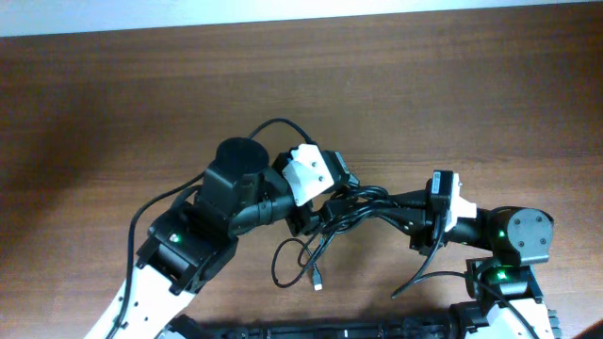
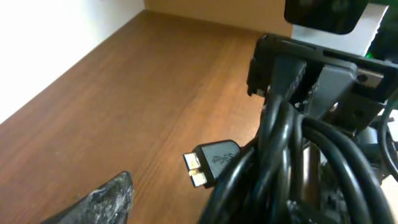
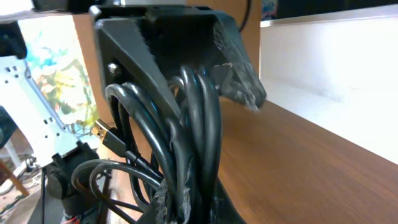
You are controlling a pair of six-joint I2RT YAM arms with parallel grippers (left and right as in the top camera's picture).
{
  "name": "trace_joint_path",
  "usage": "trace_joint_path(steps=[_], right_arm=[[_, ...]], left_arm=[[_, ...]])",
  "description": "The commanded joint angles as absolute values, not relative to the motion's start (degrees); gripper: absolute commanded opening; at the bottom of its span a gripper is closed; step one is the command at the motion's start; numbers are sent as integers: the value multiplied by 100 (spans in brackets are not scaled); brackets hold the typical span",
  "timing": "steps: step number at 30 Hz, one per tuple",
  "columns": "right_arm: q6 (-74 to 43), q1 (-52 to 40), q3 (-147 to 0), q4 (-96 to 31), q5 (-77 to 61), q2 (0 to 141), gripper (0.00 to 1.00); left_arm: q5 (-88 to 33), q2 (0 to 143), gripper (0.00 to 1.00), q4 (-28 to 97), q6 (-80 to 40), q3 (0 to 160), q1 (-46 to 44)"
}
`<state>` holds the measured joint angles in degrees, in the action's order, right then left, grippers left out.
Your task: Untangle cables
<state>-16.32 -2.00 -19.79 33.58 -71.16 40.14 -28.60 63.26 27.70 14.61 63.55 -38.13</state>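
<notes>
The cables [image 1: 353,205] are a bundle of thin black cords held above the brown table between my two grippers. Loose loops hang toward the front, ending in a small plug [image 1: 317,281]. My right gripper [image 1: 407,215] is shut on the bundle; in the right wrist view the cords [image 3: 199,124] run down between its taped fingertips [image 3: 193,205]. My left gripper [image 1: 316,215] is open around the bundle's other end. In the left wrist view one fingertip [image 2: 109,199] stands well apart from the cords [image 2: 292,155]; the other finger is hidden behind them. A flat plug [image 2: 208,163] sticks out.
The left arm's own thicker wire [image 1: 273,125] arcs behind its wrist. The right arm's wire [image 1: 424,271] curves toward the front edge. A white wall strip [image 1: 283,14] runs along the table's far edge. The arm bases [image 1: 358,330] sit at the front.
</notes>
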Motion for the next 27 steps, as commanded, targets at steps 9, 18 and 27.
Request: trace_joint_path(steps=[9,18,27], right_arm=[[-1673,-174,-2045,3479,-7349,3992,9],[-1673,-174,-2045,3476,-7328,3992,89],[-1682,-174,-2045,3315,-6831,4125,97]], left_arm=[[-3286,6493,0,2445,1507,6412,-3848],[-3116,6490,0,2086,1406,6412,-3846],[-2456,6377,0,1667,967,6414,-3846]])
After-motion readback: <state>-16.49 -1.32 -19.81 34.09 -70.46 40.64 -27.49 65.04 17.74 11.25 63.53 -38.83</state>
